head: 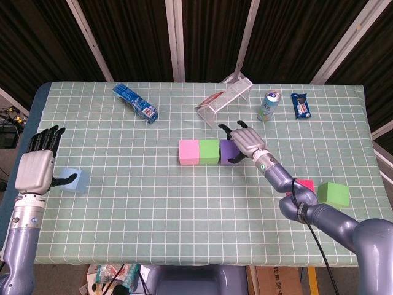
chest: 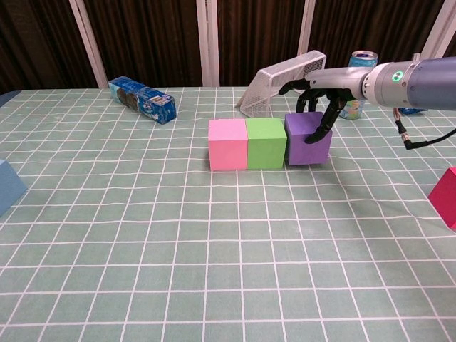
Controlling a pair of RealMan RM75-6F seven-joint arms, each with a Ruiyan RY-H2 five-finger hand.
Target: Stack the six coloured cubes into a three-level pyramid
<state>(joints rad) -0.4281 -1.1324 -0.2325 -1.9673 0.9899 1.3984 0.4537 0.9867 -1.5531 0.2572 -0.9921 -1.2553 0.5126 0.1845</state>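
Note:
A pink cube [head: 188, 152] and a green cube [head: 209, 151] stand side by side mid-table. The purple cube [head: 229, 153] sits against the green one's right side, making a row of three. My right hand [head: 244, 140] grips the purple cube [chest: 308, 138] from above, fingers [chest: 322, 122] draped over its top and front face. At the far left my left hand [head: 35, 169] hovers with fingers straight, its thumb beside a light blue cube [head: 75, 180]. A red cube [head: 305, 185] and a second green cube [head: 333, 193] lie at the right, partly behind my right arm.
A blue biscuit box [head: 136, 102] lies at the back left. A wire basket [head: 225, 99] tipped on its side sits just behind the row. A drink can [head: 268, 106] and a snack packet [head: 300, 105] stand at the back right.

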